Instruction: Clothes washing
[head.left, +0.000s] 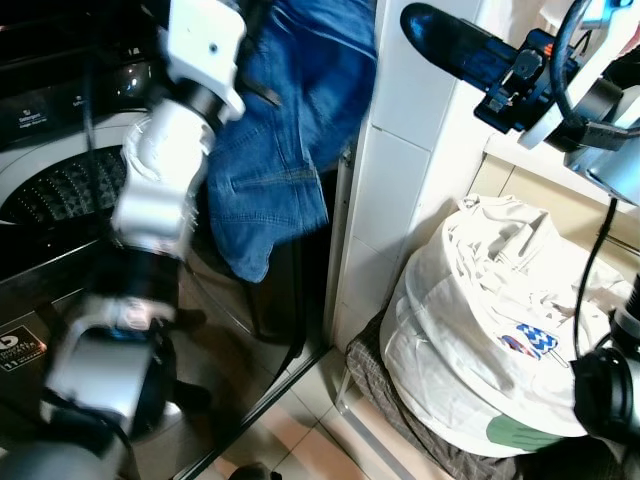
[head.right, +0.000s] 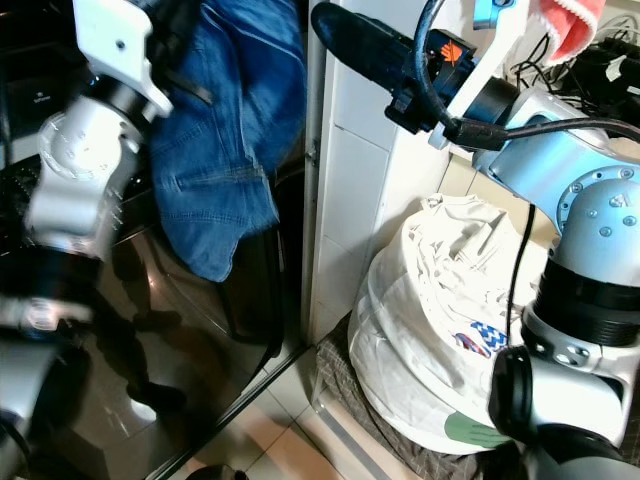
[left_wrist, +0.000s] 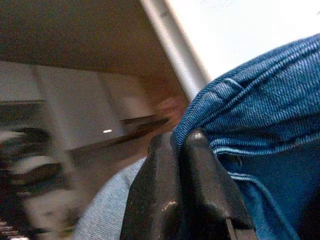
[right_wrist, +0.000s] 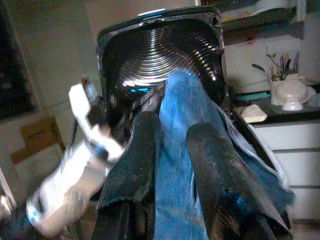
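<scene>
A pair of blue jeans hangs high over the right side of the top-loading washing machine, whose ribbed drum shows beneath. My left gripper is raised and shut on the denim's folded edge; its silver arm stands in front of the drum. My right gripper is held up to the right of the jeans, fingers pointing left toward them. In the right wrist view its fingers stand apart and open, with the jeans beyond them, untouched.
A white tiled pillar stands just right of the washer. A full white laundry bag sits on the floor beside it. The washer's dark glossy panel reaches down to the tiled floor.
</scene>
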